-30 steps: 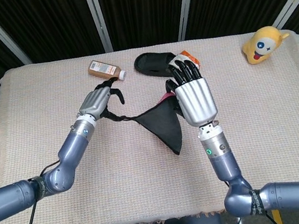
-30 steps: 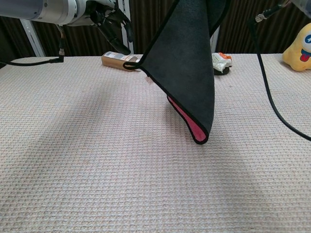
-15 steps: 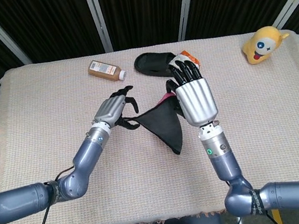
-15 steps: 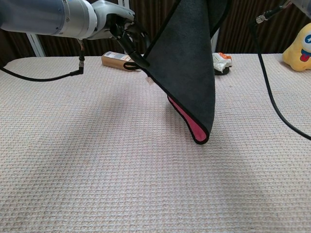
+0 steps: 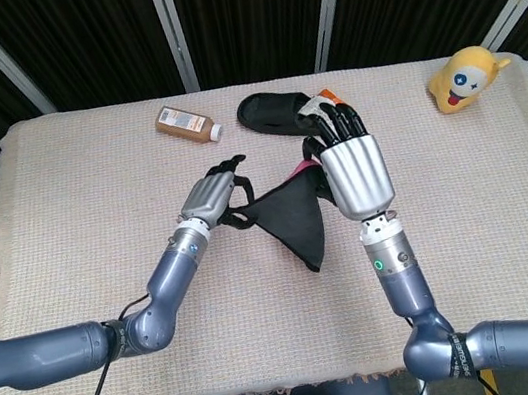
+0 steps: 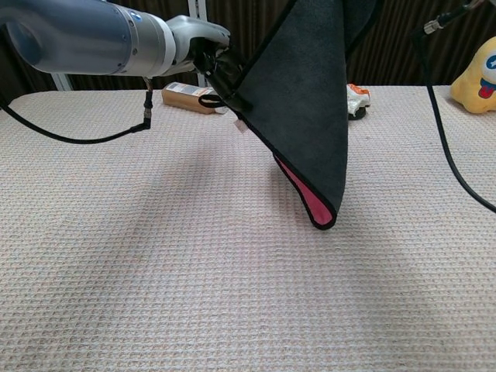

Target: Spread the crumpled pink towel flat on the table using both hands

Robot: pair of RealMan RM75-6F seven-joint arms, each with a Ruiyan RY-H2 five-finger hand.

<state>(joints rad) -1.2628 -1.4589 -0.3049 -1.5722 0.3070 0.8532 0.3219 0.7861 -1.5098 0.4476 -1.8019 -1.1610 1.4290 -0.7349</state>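
Head view shows one tabletop (image 5: 60,191) under a cream woven cover, and two hands working one towel (image 5: 294,223). That towel reads dark grey/black on the outside with a pink inner face peeking at the folded bottom edge; it hangs above mid-table as a slack triangle, lowest point just over the cover. Right hand (image 5: 352,167) is raised, back to the camera, grasping the towel's top. Left hand (image 5: 213,196) pinches the left corner with its loop; a second ago it sat further left and back near the bottle, so it has come in toward the towel, while the edge has kept about the same shape. Right hand has drifted slightly right. Smaller stuff along the far edge: one yellow plush toy (image 5: 467,77), one black slipper (image 5: 270,113), one brown bottle (image 5: 188,124).
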